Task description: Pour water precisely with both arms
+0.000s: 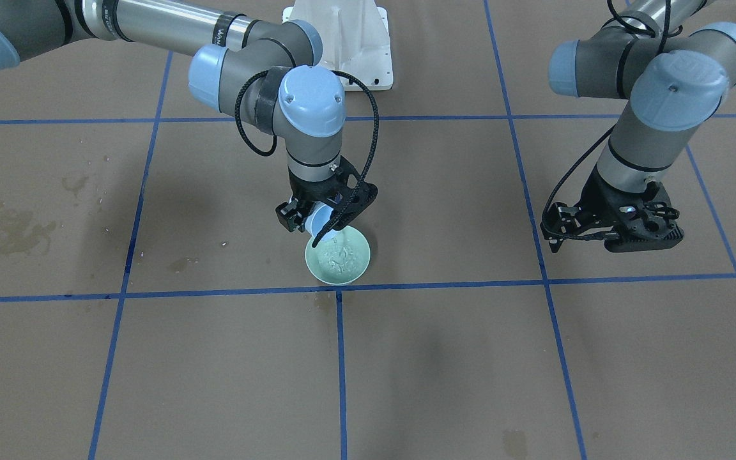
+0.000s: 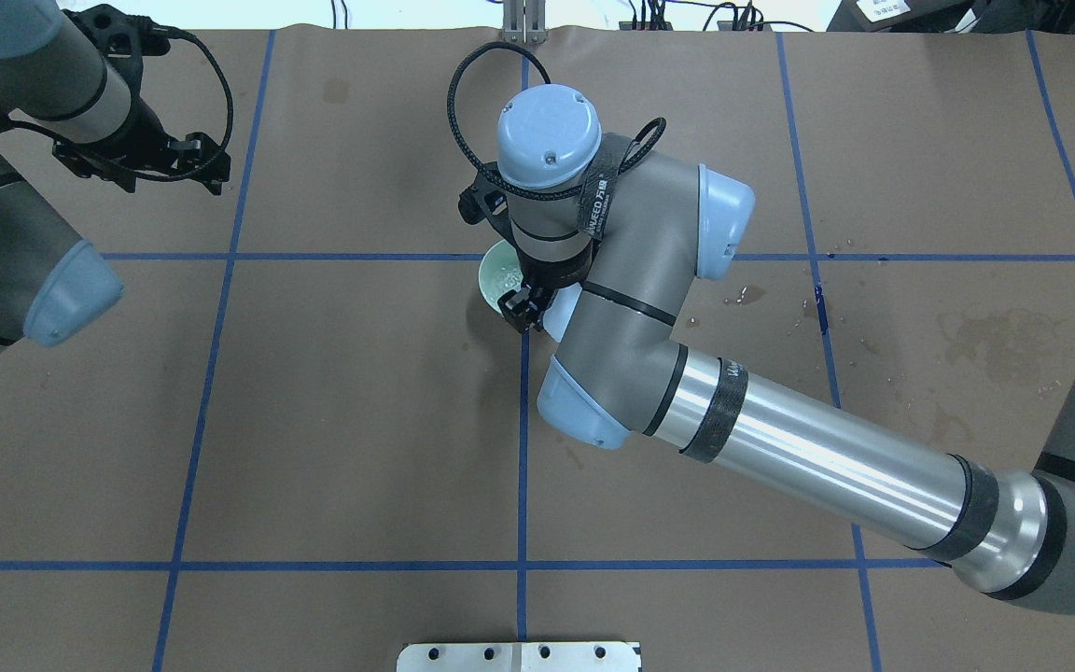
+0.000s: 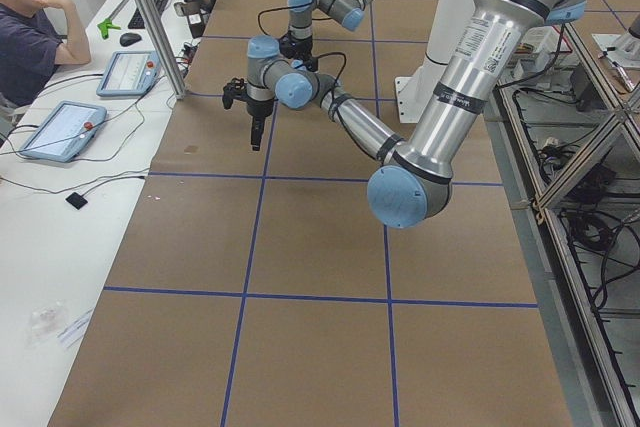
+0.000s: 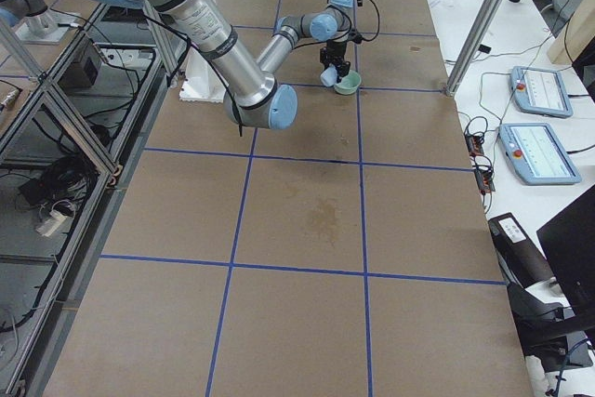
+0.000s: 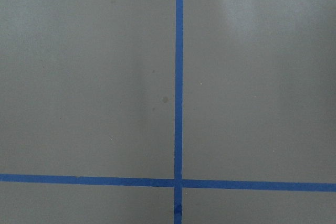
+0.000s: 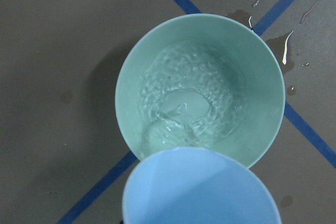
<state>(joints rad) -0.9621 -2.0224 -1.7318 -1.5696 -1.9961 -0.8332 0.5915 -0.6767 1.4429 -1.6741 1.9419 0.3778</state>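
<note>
The left gripper (image 1: 617,236), held well apart over the brown table (image 1: 444,358), is wide open and empty, and any falling stream is hard to make out. The right gripper (image 1: 324,218) is seen clamped on a pale-blue cup (image 6: 199,192) tipped lip-down. The water (image 6: 194,98) is noted directly beneath that lip, in a green bowl (image 6: 123,103), as a round, level, rippled pool with no long axis.

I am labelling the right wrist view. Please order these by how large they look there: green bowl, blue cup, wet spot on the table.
1. green bowl, largest.
2. blue cup, though it is cut off and nearer the camera, so this is unsure.
3. wet spot, smallest.
</note>
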